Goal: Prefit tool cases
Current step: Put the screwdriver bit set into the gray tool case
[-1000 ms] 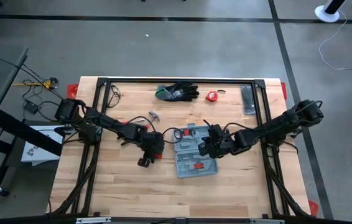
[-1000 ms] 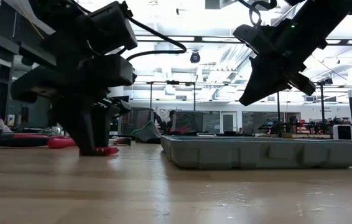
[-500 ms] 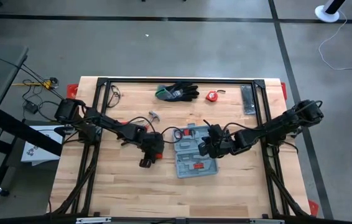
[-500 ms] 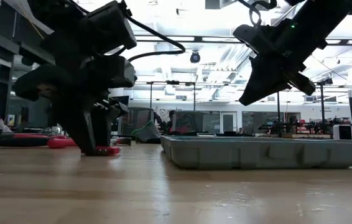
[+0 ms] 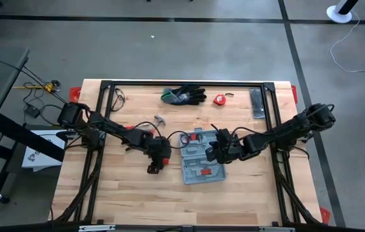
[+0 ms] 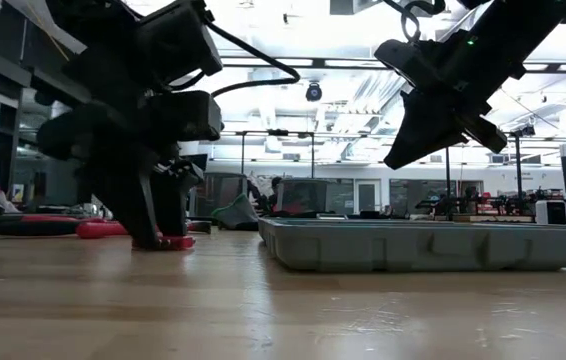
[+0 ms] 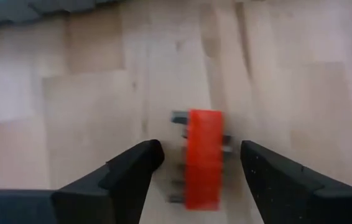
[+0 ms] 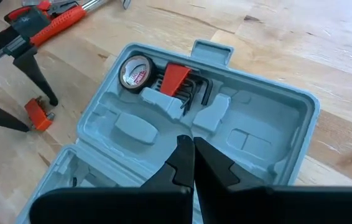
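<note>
The grey-blue tool case (image 5: 202, 159) lies open on the table, recesses up; a tape roll (image 8: 134, 73) and a red key holder (image 8: 175, 79) sit in its far half. My right gripper (image 8: 193, 143) hangs shut above the case (image 6: 423, 248), clear of it. Left of the case, my left gripper (image 7: 201, 149) points down at the table and is open. A small red block (image 7: 204, 158) with metal bits lies flat on the wood between its fingers, with a gap on each side.
Black-and-green gloves (image 5: 184, 95), a red tape measure (image 5: 219, 99) and a dark flat bar (image 5: 256, 103) lie along the far edge. A small metal tool (image 5: 160, 120) lies far left of the case. A black frame (image 5: 105, 87) borders the table.
My left gripper has opened and rolled a little at the wrist while staying in place. It has let go of the small red block, which now lies on the table between the fingers. My right gripper has kept still.
</note>
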`<state>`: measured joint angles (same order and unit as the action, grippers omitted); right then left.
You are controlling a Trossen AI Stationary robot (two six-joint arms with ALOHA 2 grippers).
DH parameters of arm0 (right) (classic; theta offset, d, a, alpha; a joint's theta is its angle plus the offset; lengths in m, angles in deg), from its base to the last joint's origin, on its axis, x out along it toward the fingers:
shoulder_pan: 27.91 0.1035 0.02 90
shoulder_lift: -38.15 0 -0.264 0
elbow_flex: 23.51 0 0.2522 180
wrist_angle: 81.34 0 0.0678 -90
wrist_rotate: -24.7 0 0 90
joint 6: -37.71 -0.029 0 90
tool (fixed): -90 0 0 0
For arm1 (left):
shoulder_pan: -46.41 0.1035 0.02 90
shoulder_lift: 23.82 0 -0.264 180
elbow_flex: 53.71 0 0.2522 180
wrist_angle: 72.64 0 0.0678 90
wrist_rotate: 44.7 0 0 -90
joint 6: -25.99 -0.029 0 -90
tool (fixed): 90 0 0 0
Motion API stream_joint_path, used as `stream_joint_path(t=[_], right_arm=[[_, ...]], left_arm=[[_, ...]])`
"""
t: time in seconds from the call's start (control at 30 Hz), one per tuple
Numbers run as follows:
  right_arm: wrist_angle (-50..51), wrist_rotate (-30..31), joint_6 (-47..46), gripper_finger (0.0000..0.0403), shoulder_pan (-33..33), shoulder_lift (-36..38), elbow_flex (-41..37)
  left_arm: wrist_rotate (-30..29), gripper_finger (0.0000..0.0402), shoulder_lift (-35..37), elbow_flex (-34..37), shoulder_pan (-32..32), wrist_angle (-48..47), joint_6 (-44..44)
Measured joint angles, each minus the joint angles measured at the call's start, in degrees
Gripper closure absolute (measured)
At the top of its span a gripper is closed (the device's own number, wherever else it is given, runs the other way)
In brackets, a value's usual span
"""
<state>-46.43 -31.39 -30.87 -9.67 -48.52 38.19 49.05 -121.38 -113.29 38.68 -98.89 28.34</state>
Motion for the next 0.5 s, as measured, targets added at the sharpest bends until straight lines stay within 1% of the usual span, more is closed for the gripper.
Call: stream_joint_path(t=[0.17, 0.37, 0.5], right_arm=[[0.0, 0.0, 0.0, 0.0403, 0.0, 0.0, 0.0], [0.0, 0.1, 0.0, 0.0403, 0.0, 0.0, 0.0], [0.0, 0.1, 0.0, 0.0403, 0.0, 0.0, 0.0]], left_arm=[[-2.5, 0.0163, -0.2, -0.6, -0.1, 0.1, -2.0], [-2.6, 0.0163, -0.3, -0.7, -0.2, 0.4, -5.5], [-2.4, 0.0163, -0.3, -0.7, -0.1, 0.4, -5.5]])
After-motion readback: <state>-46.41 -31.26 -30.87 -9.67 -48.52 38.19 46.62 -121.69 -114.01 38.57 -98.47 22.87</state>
